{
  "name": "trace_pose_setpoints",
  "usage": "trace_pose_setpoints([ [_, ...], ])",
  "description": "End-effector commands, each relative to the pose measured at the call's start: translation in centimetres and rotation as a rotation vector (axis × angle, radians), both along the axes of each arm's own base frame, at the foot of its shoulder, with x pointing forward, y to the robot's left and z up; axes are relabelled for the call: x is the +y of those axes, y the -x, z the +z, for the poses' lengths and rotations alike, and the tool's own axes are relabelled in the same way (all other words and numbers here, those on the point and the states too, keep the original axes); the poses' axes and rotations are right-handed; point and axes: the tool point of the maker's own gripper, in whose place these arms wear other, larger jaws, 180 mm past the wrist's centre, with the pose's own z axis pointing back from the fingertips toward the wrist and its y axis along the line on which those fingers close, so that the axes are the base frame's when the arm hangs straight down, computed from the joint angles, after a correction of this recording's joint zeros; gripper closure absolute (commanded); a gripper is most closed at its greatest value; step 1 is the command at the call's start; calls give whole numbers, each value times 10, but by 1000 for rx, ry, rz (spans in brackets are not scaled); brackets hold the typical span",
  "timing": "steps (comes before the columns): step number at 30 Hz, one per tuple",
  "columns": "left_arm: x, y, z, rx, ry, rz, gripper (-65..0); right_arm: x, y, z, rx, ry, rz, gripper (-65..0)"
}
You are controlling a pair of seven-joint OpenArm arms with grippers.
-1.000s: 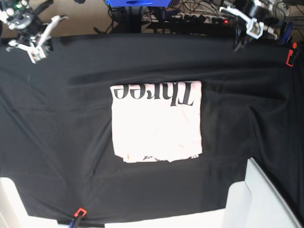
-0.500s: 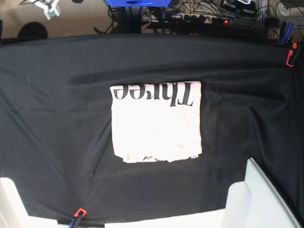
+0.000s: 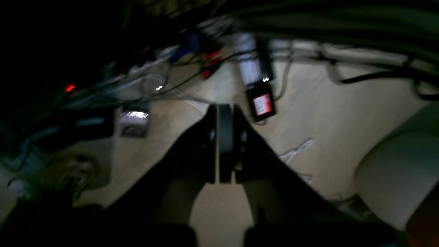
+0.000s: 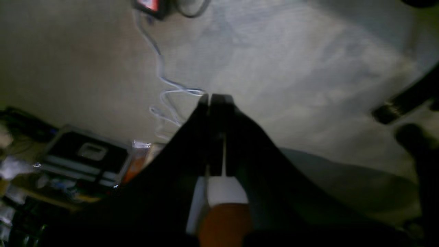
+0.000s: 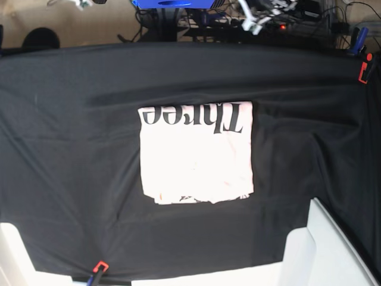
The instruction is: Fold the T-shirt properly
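Note:
The T-shirt [image 5: 196,155] lies folded into a neat pale pink rectangle in the middle of the black table cloth [image 5: 65,131]. Its black "Three" lettering runs along the far edge. Neither gripper touches it. Beyond the table's far edge, a white part of my left gripper [image 5: 255,16] shows, and only a sliver of my right gripper [image 5: 79,3] is visible at the top left. In the left wrist view my left gripper [image 3: 223,111] is shut with nothing in it, above floor and cables. In the right wrist view my right gripper [image 4: 211,99] is likewise shut and empty over bare floor.
Red clamps [image 5: 364,71] [image 5: 100,266] pin the cloth at the far right and near left. White panels [image 5: 333,250] stand at the near corners. A blue box [image 5: 172,3] and tangled cables [image 5: 297,18] lie behind the table.
Both arms have pulled back from above the table's far corners to behind its far edge, the left one swinging toward the middle. The T-shirt has not moved.

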Motion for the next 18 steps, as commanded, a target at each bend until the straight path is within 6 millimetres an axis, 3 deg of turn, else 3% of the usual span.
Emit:
trace_pose_setpoints([
  [1, 5, -4, 0, -12, -8, 0, 0, -11, -10, 0, -38, 15, -8, 0],
  [3, -2, -13, -2, -35, -24, -8, 0, -9, -14, -1, -53, 16, -43, 0],
  [11, 10, -32, -6, -102, -145, -15, -2, 20, -22, -6, -79, -8, -159, 0],
  [14, 18, -45, -6, -132, -182, -16, -2, 21, -23, -6, -81, -11, -155, 0],
  [18, 21, -49, -6, -140, -194, -12, -2, 21, -31, -7, -93, -12, -154, 0],
])
